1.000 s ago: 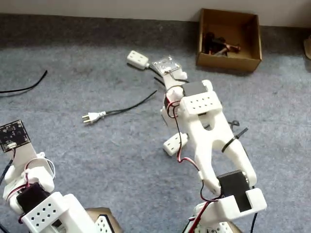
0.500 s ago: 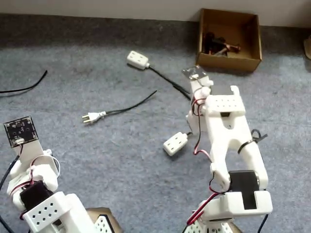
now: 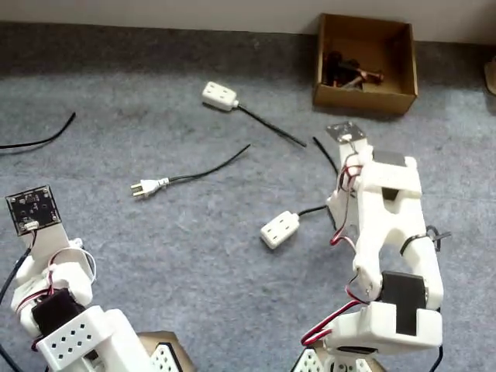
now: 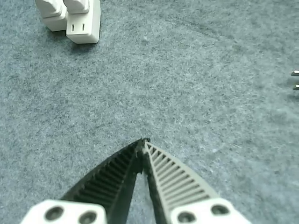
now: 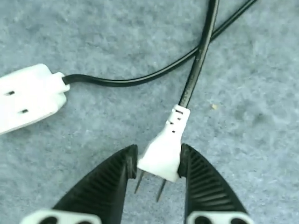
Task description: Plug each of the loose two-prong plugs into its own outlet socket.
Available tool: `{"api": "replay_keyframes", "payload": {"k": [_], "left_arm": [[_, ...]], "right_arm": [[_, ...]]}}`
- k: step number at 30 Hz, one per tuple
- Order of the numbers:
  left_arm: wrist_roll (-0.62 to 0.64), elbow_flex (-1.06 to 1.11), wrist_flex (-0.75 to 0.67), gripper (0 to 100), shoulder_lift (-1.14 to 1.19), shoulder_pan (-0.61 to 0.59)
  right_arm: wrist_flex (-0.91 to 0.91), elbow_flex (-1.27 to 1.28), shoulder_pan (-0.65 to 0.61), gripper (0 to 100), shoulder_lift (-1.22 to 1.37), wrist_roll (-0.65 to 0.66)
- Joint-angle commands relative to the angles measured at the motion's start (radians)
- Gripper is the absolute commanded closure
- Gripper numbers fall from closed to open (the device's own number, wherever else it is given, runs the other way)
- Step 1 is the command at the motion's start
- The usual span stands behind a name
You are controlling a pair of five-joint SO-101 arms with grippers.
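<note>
Over the grey carpet (image 3: pixel 194 263), the right gripper (image 5: pixel 158 156) had swung rightward from above the near socket (image 3: pixel 280 229), clamped on a white plug (image 5: pixel 169 133) beside that socket's cord (image 5: pixel 121 83), while the left gripper (image 4: pixel 142 143) hung pinched together, empty.

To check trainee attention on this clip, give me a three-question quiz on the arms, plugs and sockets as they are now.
1. True or false: the right end effector is shut on a plug.
2. How many sockets lie on the carpet in the high view? A one; B two; C four.
3. Fill in: the left end effector is ____ (open or shut).
Key: 1 true; 2 B; 3 shut, with nothing in it.
</note>
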Motion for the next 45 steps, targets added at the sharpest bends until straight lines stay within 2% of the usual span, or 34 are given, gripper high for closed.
{"api": "replay_keyframes", "payload": {"k": [1, 12, 18, 28, 34, 45], "left_arm": [[0.005, 0.007, -0.015, 99, -0.016, 0.015], [0.005, 0.010, -0.015, 99, -0.016, 0.015], [0.005, 0.010, -0.017, 99, -0.016, 0.015], [0.005, 0.010, -0.018, 99, -0.016, 0.015], [0.005, 0.010, -0.018, 99, -0.016, 0.015], [0.005, 0.012, -0.018, 99, -0.016, 0.015]], "right_arm": [[-0.048, 0.061, 0.012, 88.9, -0.054, 0.014], [-0.048, 0.099, 0.019, 88.5, -0.054, 0.012], [-0.044, 0.101, 0.065, 88.5, -0.054, 0.014], [-0.041, 0.116, 0.091, 88.2, -0.053, 0.057], [-0.047, 0.162, 0.070, 76.2, -0.056, 0.100], [-0.041, 0.157, 0.064, 75.9, -0.068, 0.098]]}}
